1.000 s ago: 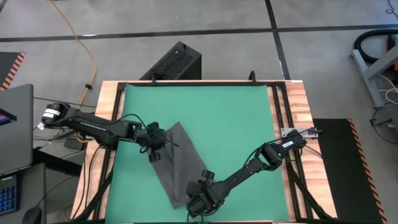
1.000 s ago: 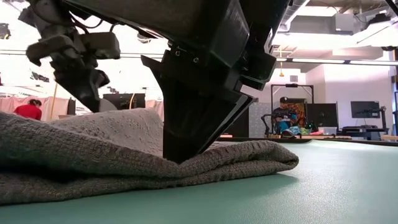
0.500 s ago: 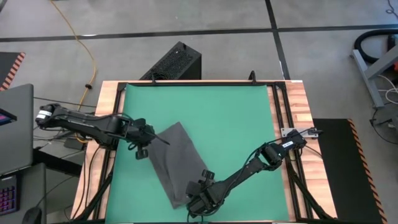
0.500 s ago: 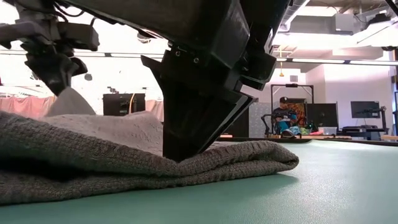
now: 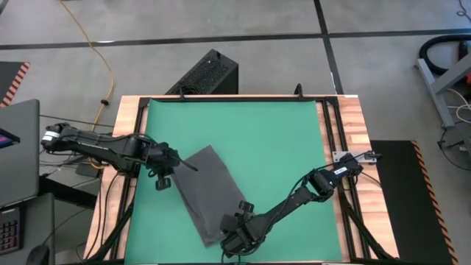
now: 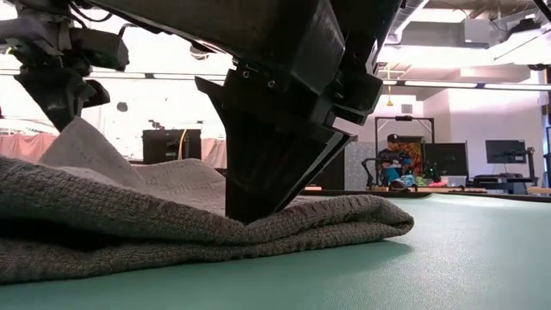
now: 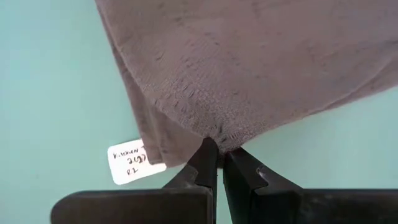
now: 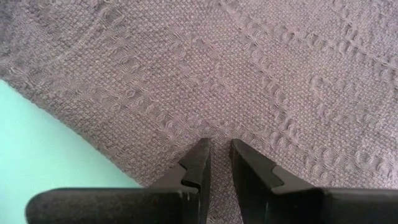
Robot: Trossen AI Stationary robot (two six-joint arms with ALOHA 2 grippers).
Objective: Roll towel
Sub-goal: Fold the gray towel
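The dark grey towel [image 5: 210,193] lies aslant on the green mat [image 5: 280,140], toward the near left. Its small white tag [image 7: 130,163] lies on the mat by the corner next to my left gripper. My left gripper [image 5: 165,174] is shut on the towel's left corner, which rises in a peak [image 6: 82,142] in the low view. My right gripper [image 5: 232,235] stands on the towel's near end, its fingers slightly apart on the cloth [image 8: 217,134]. My left gripper pinches the towel's corner edge [image 7: 219,138] between its two fingertips, coming from the table's left side and slanting down. The corner is raised off the mat and the cloth runs up to it in a slope; the rest lies on the mat. One layer or several, I cannot tell. My right gripper comes from above, fingers pointing down onto the towel's near end [image 6: 250,215]. The cloth [image 8: 216,132] lies flat between the fingertips. The towel there lies on the mat in several layers.
Wooden table borders [image 5: 125,125] and black rails frame the mat. The mat's far and right parts [image 5: 294,125] are bare. A black box [image 5: 207,73] stands beyond the far edge and a laptop [image 5: 15,147] off to the left. A person [image 6: 394,164] sits far behind.
My left gripper has gone toward the table's left edge with the towel's corner, still shut on it. That part of the towel has been drawn out and spread leftward and now rises to a peak, while the near end under my right gripper has stayed put.
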